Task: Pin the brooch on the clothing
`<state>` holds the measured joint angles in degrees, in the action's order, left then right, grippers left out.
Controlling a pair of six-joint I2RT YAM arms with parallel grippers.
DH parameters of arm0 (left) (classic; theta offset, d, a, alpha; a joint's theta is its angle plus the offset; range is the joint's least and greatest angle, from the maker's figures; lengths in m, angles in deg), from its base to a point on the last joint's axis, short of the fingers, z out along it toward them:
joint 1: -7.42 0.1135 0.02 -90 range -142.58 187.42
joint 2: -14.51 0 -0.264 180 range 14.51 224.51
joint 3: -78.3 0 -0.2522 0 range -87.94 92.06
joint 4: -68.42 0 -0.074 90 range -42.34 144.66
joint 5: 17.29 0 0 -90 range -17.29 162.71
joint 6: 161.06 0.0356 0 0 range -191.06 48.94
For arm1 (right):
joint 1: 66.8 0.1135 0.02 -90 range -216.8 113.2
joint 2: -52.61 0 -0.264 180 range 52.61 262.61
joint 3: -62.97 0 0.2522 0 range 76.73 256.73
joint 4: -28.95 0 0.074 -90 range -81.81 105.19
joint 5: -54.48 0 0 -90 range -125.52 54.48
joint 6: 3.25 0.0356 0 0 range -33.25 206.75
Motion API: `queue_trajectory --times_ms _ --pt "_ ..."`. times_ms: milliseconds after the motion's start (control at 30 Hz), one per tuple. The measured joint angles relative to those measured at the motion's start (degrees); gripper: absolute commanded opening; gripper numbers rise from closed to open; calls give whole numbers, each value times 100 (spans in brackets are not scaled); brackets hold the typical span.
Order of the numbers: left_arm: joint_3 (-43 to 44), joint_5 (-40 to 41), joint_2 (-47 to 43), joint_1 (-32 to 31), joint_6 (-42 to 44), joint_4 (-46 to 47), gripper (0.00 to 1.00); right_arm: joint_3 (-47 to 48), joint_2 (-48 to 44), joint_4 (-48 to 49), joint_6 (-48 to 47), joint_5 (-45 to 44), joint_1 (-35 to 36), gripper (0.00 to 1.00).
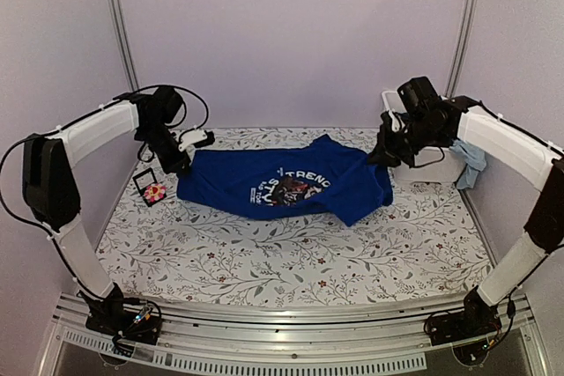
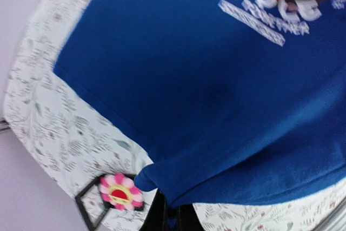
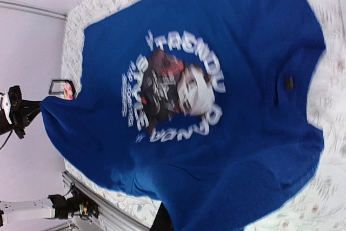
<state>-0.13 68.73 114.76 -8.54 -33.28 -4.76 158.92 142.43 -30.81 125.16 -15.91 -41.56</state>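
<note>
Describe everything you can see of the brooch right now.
The brooch is a small flower, pink-and-white petals around a yellow centre with a red patch. It lies flat, face up, on a small dark square tray on the floral table cover, just left of the blue T-shirt's raised corner. No jaws touch it; its pin is hidden.

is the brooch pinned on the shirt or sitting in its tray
In its tray, not pinned: the brooch sits in the small dark tray on the table, beside the blue shirt.

The pink flower brooch (image 1: 155, 192) lies just left of the creased blue panda T-shirt (image 1: 231, 179), print facing up.
</note>
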Motion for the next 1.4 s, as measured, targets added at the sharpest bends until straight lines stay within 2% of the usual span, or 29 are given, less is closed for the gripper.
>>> queue_trajectory --times_ms 33,100,167,200,300,400,500,600,700,833,1000,1100,1200,1300,1400 --pt "566 109 258 7 -127 103 0 739 433 -31 -186 -39 -201 0" --pt "2253 385 935 28 -433 289 0 2588 1438 81 -551 -81 -566 0" --pt "3648 702 1379 57 -686 855 0 4459 2332 369 -822 -157 -837 0" --pt "4157 863 1475 72 -780 1163 0 5086 2601 754 -927 -195 -940 0" --pt "4983 1290 1440 107 -898 2096 0 5528 2573 1921 -1080 -350 -1163 0" --pt "5198 1513 1233 114 -857 2914 0 5305 2168 3130 -1207 -507 -1246 0" --pt "5160 1541 1062 114 -710 3379 0 5134 1788 3847 -1384 -531 -1241 0" --pt "4701 1545 892 114 -525 3633 0 4819 1412 4164 -1556 -439 -1211 0" --pt "3897 1550 704 114 -326 3672 0 3897 935 4264 -1670 -262 -1204 0" --pt "2312 1547 262 122 -7 3473 0 2127 409 3954 -1764 -127 -999 0" --pt "-105 1451 -691 138 420 2944 0 -402 -221 3252 -1731 -136 -149 0" --pt "-1478 1279 -1193 138 632 2623 0 -1993 -658 2983 -1322 94 551 0" --pt "-2544 1051 -1333 138 813 2256 0 -3224 -846 2739 -651 382 1143 0" --pt "-3289 866 -1320 138 916 1906 0 -3851 -846 2726 -61 627 1303 0" --pt "-3567 730 -1320 138 977 1676 0 -4096 -835 2669 424 798 1429 0"
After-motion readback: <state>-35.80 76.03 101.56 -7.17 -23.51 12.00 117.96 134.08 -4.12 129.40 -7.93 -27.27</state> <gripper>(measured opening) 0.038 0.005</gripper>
